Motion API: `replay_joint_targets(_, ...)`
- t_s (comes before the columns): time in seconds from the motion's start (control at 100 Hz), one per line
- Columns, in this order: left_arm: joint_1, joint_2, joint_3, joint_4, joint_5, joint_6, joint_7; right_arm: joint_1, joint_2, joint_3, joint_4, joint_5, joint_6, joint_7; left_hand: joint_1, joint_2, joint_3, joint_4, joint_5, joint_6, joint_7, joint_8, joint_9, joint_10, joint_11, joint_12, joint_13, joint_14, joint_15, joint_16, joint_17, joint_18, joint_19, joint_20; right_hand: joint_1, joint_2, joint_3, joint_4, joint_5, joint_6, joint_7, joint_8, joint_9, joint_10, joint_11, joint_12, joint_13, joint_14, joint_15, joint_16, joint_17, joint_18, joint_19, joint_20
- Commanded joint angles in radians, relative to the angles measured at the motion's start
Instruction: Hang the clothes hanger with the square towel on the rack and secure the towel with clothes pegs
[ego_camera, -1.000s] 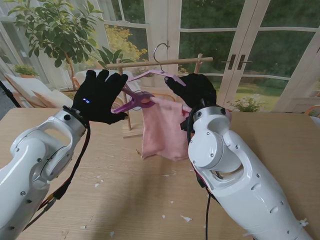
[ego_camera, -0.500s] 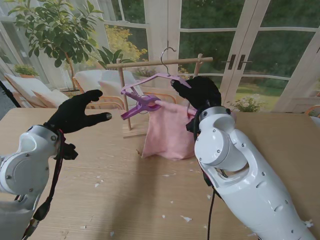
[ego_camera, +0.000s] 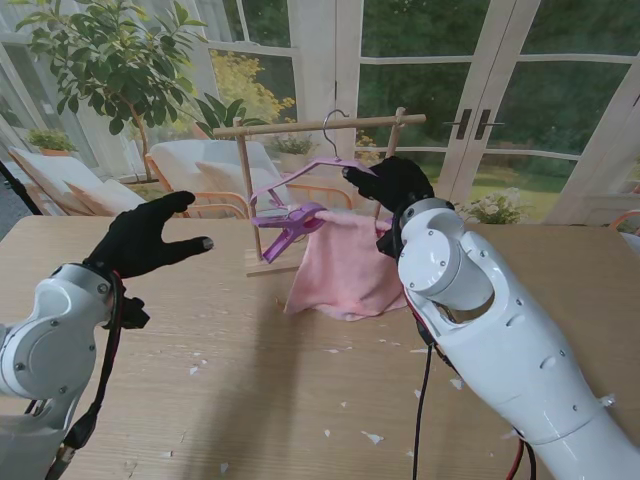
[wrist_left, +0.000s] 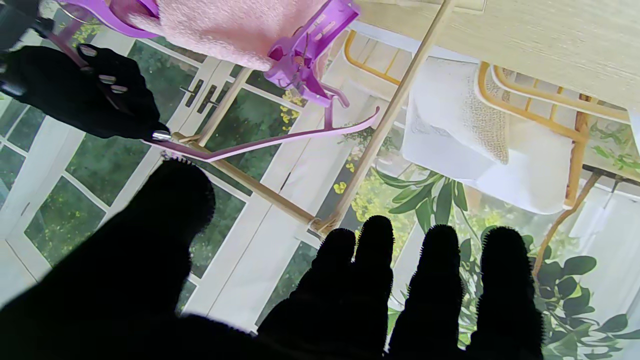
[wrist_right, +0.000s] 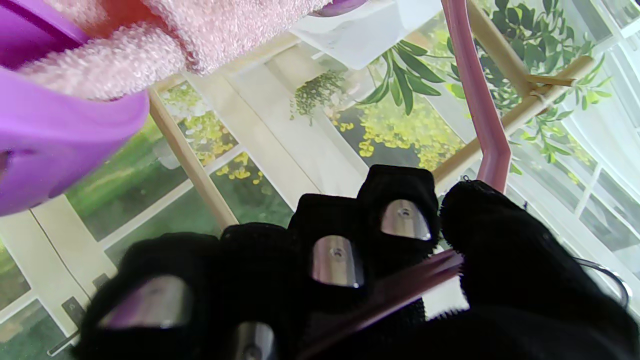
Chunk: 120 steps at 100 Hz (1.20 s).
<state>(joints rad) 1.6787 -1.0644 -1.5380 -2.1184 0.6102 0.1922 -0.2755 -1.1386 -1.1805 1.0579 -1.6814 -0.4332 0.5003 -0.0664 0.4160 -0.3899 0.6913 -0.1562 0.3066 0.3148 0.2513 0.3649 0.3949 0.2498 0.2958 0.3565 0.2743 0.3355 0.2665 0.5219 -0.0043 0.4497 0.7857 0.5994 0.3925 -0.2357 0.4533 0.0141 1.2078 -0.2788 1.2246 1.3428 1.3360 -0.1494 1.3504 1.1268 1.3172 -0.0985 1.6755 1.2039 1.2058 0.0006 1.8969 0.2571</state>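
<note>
The right hand (ego_camera: 393, 183) is clamped on the pink hanger (ego_camera: 322, 164), its fingers (wrist_right: 395, 220) curled over one arm. The hook (ego_camera: 335, 119) sits at the wooden rack (ego_camera: 318, 126) bar; whether it is fully over, I cannot tell. The pink towel (ego_camera: 345, 265) drapes down to the desk (ego_camera: 260, 390), a purple peg (ego_camera: 290, 222) gripping its left edge. The left hand (ego_camera: 145, 240) hovers apart, holding nothing, well to the left. Releasing too soon could drop everything; a sideways tug could tip the light rack.

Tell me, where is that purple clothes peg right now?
In the stand's view the purple clothes peg is clipped on the left edge of the pink towel, under the pink hanger, in front of the wooden rack, between the two hands.
</note>
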Motion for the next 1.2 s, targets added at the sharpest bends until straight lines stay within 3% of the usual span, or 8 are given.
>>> replay_joint_targets(0.0, 0.006, -0.002, -0.001, -0.001, -0.016, -0.005, -0.02, 0.023, -0.011, -0.002, 0.018, 0.016, -0.004, 0.016, -0.002, -0.001, 0.02, 0.028, 0.009, 0.01, -0.021, -0.013, -0.028, 0.004, -0.019, -0.007, -0.038, -0.012, -0.02, 0.015, -0.021, -0.002, -0.04, 0.022, 0.012, 0.099, 0.039, 0.087, 0.078, -0.005, 0.016, 0.037, 0.106, 0.057, 0.096, 0.002, -0.004, -0.008, 0.168, 0.071, 0.054, -0.2, 0.197, 1.054)
replay_joint_targets(0.36, 0.112, -0.017, 0.017, -0.022, -0.131, 0.037, 0.034, 0.128, -0.039, -0.054, 0.17, 0.102, -0.031, -0.002, 0.134, 0.117, -0.15, 0.082, 0.06, 0.0, -0.065, -0.04, -0.025, 0.026, -0.054, -0.03, -0.056, 0.003, -0.067, 0.009, -0.047, 0.0, -0.159, 0.035, 0.009, 0.097, 0.043, 0.085, 0.079, -0.005, 0.015, 0.038, 0.106, 0.055, 0.096, 0.001, -0.003, -0.008, 0.167, 0.07, 0.054, -0.2, 0.197, 1.054)
replay_joint_targets(0.49, 0.162, -0.033, 0.038, -0.023, -0.212, 0.051, 0.099, 0.149, -0.05, -0.071, 0.215, 0.122, -0.032, -0.014, 0.16, 0.13, -0.137, 0.082, 0.097, 0.0, -0.09, -0.063, -0.014, 0.039, -0.071, -0.047, -0.065, 0.013, -0.089, 0.01, -0.057, 0.0, -0.236, 0.032, 0.008, 0.097, 0.043, 0.084, 0.079, -0.005, 0.015, 0.038, 0.106, 0.056, 0.096, 0.001, -0.003, -0.007, 0.167, 0.07, 0.054, -0.199, 0.197, 1.054)
replay_joint_targets(0.83, 0.194, -0.041, 0.057, -0.009, -0.215, 0.044, 0.138, 0.163, -0.071, -0.085, 0.224, 0.166, 0.005, -0.043, 0.153, 0.137, -0.14, 0.079, 0.102, 0.009, -0.106, -0.072, -0.026, 0.038, -0.069, -0.042, -0.071, 0.002, -0.13, 0.016, -0.052, -0.004, -0.311, 0.066, 0.012, 0.098, 0.043, 0.081, 0.079, -0.004, 0.015, 0.038, 0.107, 0.062, 0.096, -0.001, -0.004, -0.002, 0.168, 0.07, 0.054, -0.195, 0.197, 1.056)
replay_joint_targets(0.87, 0.196, -0.041, 0.058, -0.009, -0.217, 0.041, 0.139, 0.167, -0.075, -0.084, 0.225, 0.182, 0.008, -0.047, 0.155, 0.138, -0.143, 0.08, 0.105, 0.01, -0.11, -0.069, -0.026, 0.038, -0.07, -0.041, -0.066, 0.002, -0.143, 0.03, -0.035, -0.003, -0.368, 0.128, 0.013, 0.098, 0.043, 0.081, 0.078, -0.002, 0.015, 0.038, 0.107, 0.063, 0.096, -0.001, -0.004, -0.001, 0.168, 0.07, 0.054, -0.194, 0.197, 1.056)
replay_joint_targets(1.13, 0.202, -0.039, 0.069, -0.007, -0.224, 0.033, 0.131, 0.195, -0.096, -0.08, 0.254, 0.26, 0.033, -0.06, 0.152, 0.139, -0.143, 0.079, 0.106, 0.012, -0.117, -0.071, -0.032, 0.037, -0.071, -0.042, -0.064, -0.002, -0.16, 0.028, -0.016, -0.001, -0.432, 0.145, 0.016, 0.099, 0.039, 0.078, 0.077, 0.001, 0.014, 0.038, 0.107, 0.065, 0.096, -0.002, -0.004, 0.003, 0.169, 0.07, 0.053, -0.19, 0.197, 1.057)
replay_joint_targets(1.15, 0.202, -0.039, 0.07, -0.007, -0.225, 0.032, 0.131, 0.197, -0.096, -0.08, 0.258, 0.264, 0.035, -0.058, 0.155, 0.139, -0.151, 0.08, 0.107, 0.01, -0.118, -0.069, -0.032, 0.037, -0.071, -0.041, -0.064, -0.004, -0.161, 0.031, -0.001, -0.002, -0.48, 0.188, 0.016, 0.099, 0.039, 0.078, 0.077, 0.002, 0.014, 0.038, 0.107, 0.065, 0.096, -0.002, -0.004, 0.003, 0.169, 0.07, 0.053, -0.189, 0.197, 1.058)
replay_joint_targets(1.19, 0.202, -0.039, 0.071, -0.007, -0.224, 0.03, 0.13, 0.202, -0.097, -0.079, 0.266, 0.272, 0.038, -0.056, 0.155, 0.14, -0.153, 0.08, 0.108, 0.01, -0.119, -0.068, -0.032, 0.036, -0.071, -0.041, -0.065, -0.005, -0.162, 0.032, 0.006, -0.001, -0.496, 0.203, 0.017, 0.1, 0.039, 0.078, 0.077, 0.002, 0.014, 0.038, 0.107, 0.065, 0.096, -0.002, -0.004, 0.004, 0.168, 0.07, 0.053, -0.189, 0.197, 1.058)
